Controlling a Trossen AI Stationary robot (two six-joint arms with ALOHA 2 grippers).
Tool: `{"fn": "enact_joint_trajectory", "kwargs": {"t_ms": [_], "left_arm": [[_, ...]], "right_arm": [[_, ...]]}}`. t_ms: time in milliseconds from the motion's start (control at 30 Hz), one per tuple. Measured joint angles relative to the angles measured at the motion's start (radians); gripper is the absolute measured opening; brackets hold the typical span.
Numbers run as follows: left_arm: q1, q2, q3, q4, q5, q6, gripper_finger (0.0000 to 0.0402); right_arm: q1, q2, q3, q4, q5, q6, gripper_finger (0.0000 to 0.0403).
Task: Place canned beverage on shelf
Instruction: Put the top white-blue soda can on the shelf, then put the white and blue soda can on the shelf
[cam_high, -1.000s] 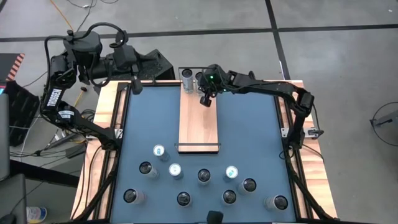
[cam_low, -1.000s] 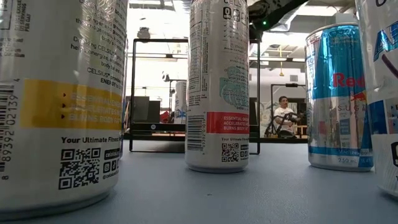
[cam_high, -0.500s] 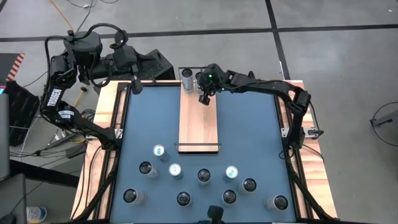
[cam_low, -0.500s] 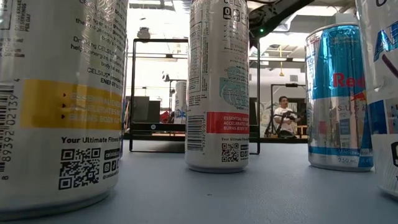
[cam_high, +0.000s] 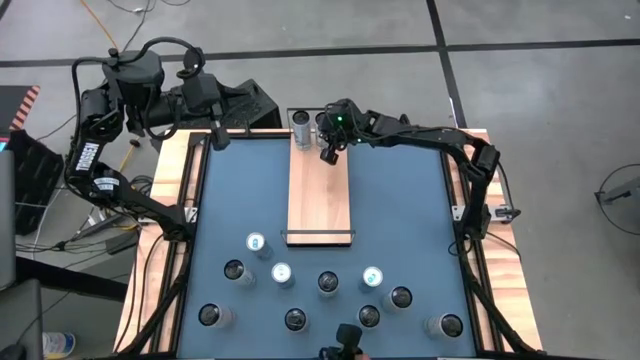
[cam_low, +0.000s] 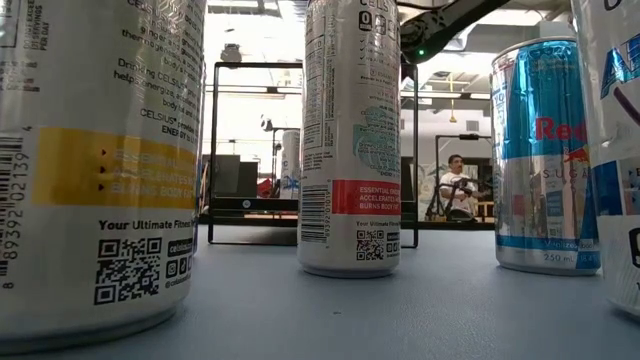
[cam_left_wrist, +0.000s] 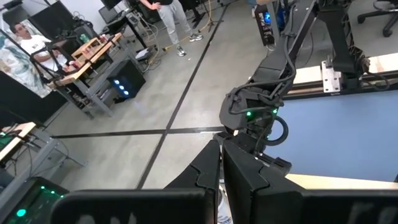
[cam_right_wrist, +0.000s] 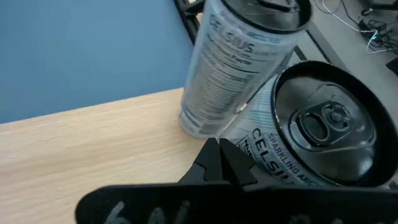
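The shelf is a light-wood board lying lengthwise in the middle of the blue table. Two tall silver cans stand upright on its far end, one on the left and one beside it. My right gripper is shut and slants down over the board just in front of the right can. Its fingertips sit high by that can's side. My left gripper is shut on nothing and hangs above the table's far left corner. My right gripper's shut fingertips lie against or just short of the right can's upper side wall, slanting down at it from the table's near side. I cannot tell whether they touch it. The can stands upright on the board.
Several more cans stand on the blue table between the shelf and the near edge; they loom large in the low view. A thin black rail crosses the shelf's near end. A person sits far behind the table.
My right gripper, still shut, has crept a little toward the table's far edge and now sits closer to the two cans on the shelf. The left can has stayed where it was; the right can has moved a little toward the far edge.
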Motion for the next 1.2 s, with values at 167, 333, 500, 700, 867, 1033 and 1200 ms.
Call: {"fn": "enact_joint_trajectory", "kwargs": {"t_ms": [167,333,500,700,867,1033,1200], "left_arm": [[0.0,0.0,0.0,0.0,0.0,0.0,0.0009],[0.0,0.0,0.0,0.0,0.0,0.0,0.0009],[0.0,0.0,0.0,0.0,-0.01,-0.001,0.0009],[0.0,0.0,0.0,0.0,-0.013,-0.012,0.0009],[0.0,0.0,0.0,-0.009,0.02,-0.039,0.0013],[0.0,0.0,0.0,-0.123,0.12,-0.094,0.0057],[-0.04,0.007,0.0,-0.337,0.256,-0.277,0.0126]], "right_arm": [[-0.007,0.0,0.0,0.019,0.0,-0.013,0.0],[-0.004,0.0,0.0,0.033,-0.023,-0.017,0.0],[0.017,-0.003,0.009,0.023,-0.029,-0.017,0.0],[0.055,-0.028,0.124,-0.144,-0.032,-0.018,0.0],[0.087,-0.055,0.339,-0.497,-0.076,-0.045,0.0],[0.113,-0.075,0.585,-0.787,-0.079,-0.048,0.0],[0.129,-0.089,0.795,-0.953,-0.074,-0.051,0.001]]}}
